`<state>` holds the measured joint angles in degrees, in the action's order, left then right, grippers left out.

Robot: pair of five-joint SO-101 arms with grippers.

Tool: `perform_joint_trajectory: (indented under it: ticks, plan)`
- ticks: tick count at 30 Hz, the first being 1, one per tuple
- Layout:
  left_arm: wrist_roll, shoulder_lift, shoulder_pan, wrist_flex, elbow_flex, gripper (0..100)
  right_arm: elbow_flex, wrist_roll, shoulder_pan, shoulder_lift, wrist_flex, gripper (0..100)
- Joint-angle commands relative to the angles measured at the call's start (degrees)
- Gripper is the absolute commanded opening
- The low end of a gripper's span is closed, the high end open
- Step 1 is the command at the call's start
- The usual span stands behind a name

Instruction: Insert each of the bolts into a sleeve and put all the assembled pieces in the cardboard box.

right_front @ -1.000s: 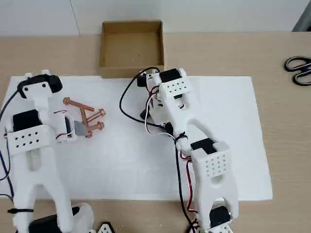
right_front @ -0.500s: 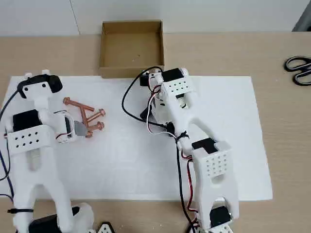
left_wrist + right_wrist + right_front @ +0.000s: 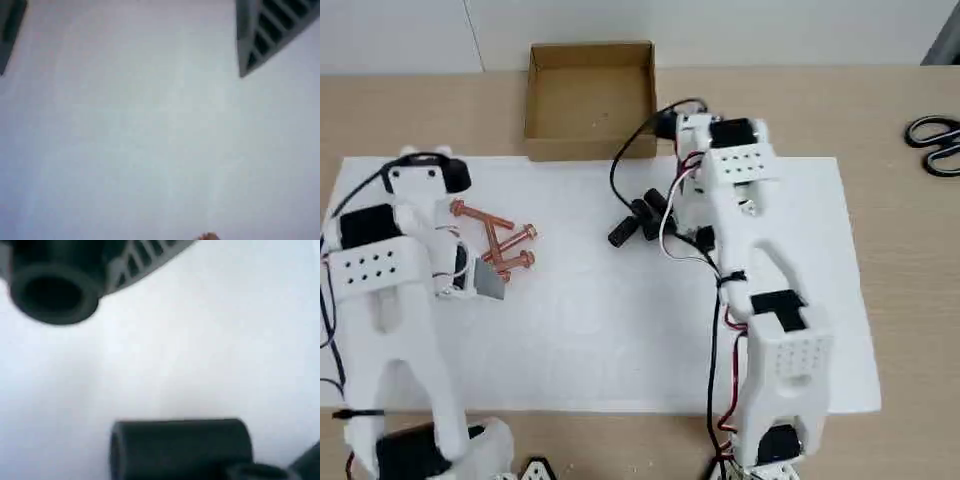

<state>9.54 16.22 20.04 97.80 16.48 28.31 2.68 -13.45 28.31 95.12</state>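
The bolts [image 3: 505,240], copper-coloured, lie flat in a loose cluster on the left part of the white mat [image 3: 580,330]. Their long axes run mostly across the table [image 3: 880,110]. The longest one has its head toward the mat's left edge, and two others have their heads toward the mat's middle. Just beside them, on the side nearer the arm bases, is the left claw [image 3: 125,35]. Its fingers are spread wide over bare mat with nothing between them, and a copper tip [image 3: 207,236] shows at the edge of its wrist view. The black sleeves [image 3: 625,233] lie near the mat's middle, well apart from the bolts and close under the right arm's cables. The nearest one lies on its side, slanted toward the cardboard box [image 3: 590,100]. In the right wrist view, a black sleeve [image 3: 52,290] sits against the ribbed finger of the right claw [image 3: 95,270], apparently gripped, its open bore turned toward the camera. Below it a second sleeve [image 3: 180,447] lies on its side on the mat, its long axis crosswise to the first. The cardboard box stands at the mat's far edge, open side up. A pair of scissors [image 3: 935,145] lies on the table's far right, well apart from everything else.
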Motion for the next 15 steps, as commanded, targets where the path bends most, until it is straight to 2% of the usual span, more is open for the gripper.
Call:
perform_joint_trajectory:
  ticks: [1,4,7,10,12,15]
  plan:
    - [-0.35,-2.37,-0.09,-0.09,-6.11,28,-0.7,-0.18,0.57,-6.37,0.66,0.4]
    - [0.53,-5.45,0.44,-2.11,-7.25,28,-2.64,-0.26,0.31,-7.25,0.57,0.4]
    - [7.56,-7.12,-1.14,-2.37,-7.52,28,-3.16,-0.26,0.57,-7.43,0.48,0.3]
    - [12.4,-8.88,-1.14,-8.26,-7.69,28,-3.16,-0.26,0.4,-7.52,0.48,0.3]
    - [13.1,-10.9,-0.97,-12.84,-8.4,28,-3.16,-0.26,0.22,-7.52,0.48,0.3]
    - [13.19,-16.09,-1.32,-14.33,-12.35,28,-3.16,-0.26,0.22,-7.52,0.48,0.3]
